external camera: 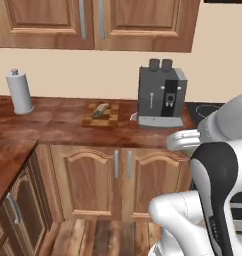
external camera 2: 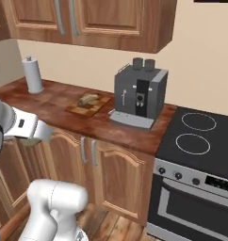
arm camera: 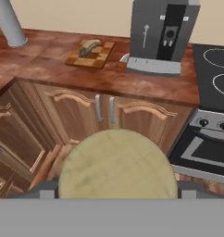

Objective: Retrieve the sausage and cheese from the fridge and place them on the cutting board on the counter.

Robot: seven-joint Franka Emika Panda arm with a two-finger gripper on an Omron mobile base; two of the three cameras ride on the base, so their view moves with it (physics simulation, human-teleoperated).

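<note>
The kitchen was all warm wood: a dark reddish counter (external camera: 58,125) ran under the upper cabinets (external camera: 93,22), with lighter cabinet doors (external camera: 120,180) below it. Taking the grey coffee machine (external camera: 160,97) as the landmark, the cutting board (external camera: 101,115) lay on the counter just to its left, a black stovetop (external camera 2: 200,136) lay to its right, and a white paper towel roll (external camera: 19,92) stood well off to its left, past the board.

The cheese (arm camera: 117,164) sat large and pale at the bottom of the hand view, in front of and below the coffee machine's stretch of counter. The gripper (arm camera: 117,193) appeared to hold it between its fingers, presumably carried flat-face toward the camera so it could be set down on the board. Only grey stubs showed at either side of the puck, so how firmly the fingers closed on it could not be told for certain.

Something small and olive-tan already lay on the board; it was too small and blurred to name, and its colour did not match a dark sausage. The fridge lay outside all three views. The white arm (external camera: 213,190) was cut off at the frame edges.
</note>
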